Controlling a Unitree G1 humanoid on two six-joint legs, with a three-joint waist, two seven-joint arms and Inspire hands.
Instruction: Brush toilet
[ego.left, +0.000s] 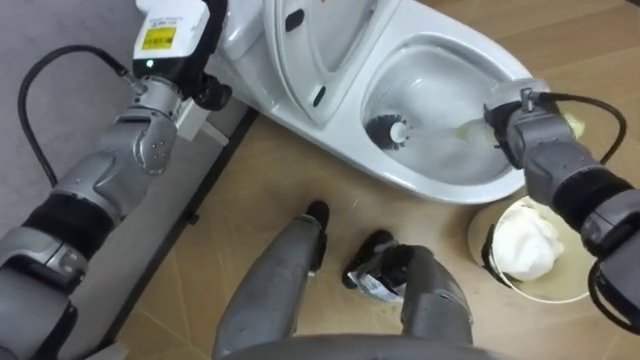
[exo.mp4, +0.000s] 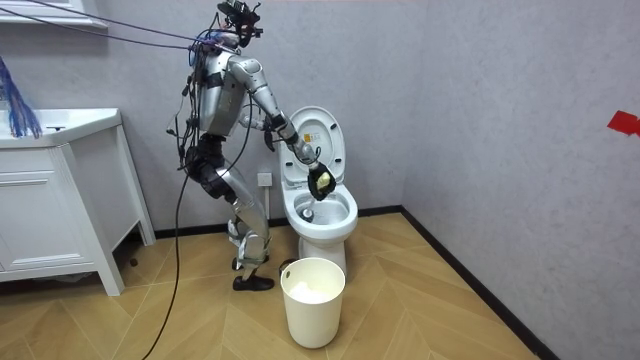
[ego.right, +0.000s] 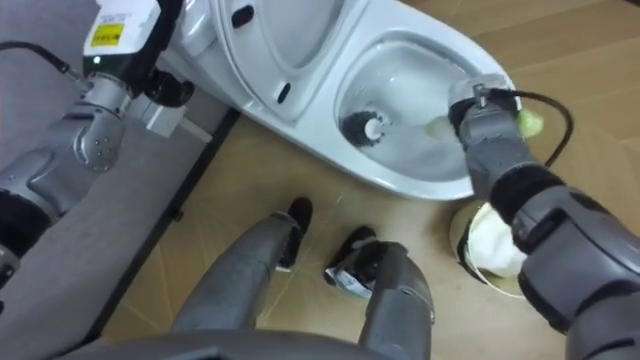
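Nearest the feet, a bin (ego.left: 478, 232) stood on the wood floor just beside the toilet, with a white wad (ego.left: 525, 248) inside. Above it the right hand (ego.left: 520, 122) hung over the bowl's near rim (ego.left: 440, 186). Its fingers were tucked under the wrist, so this is a best read: they looked wrapped round the yellow-green handle of the brush (ego.left: 392, 131), which poked out on both sides of the hand. The brush head sat low in the bowl by the drain, touching or nearly touching the porcelain. Further back the lid (ego.left: 310, 50) stood up. The left hand (ego.left: 172, 42) was up beside the tank, clear of the work, and I couldn't tell how its fingers were set. Judging by that, the scrub was under way, not finished. To do it well: keep the head pressed on the porcelain, work in circles from the drain up the walls, then go round under the rim. Steer from the wrist and keep it above the rim. Don't flick the head out of the bowl, it'd splash the floor. Watch the elbow near the bin.
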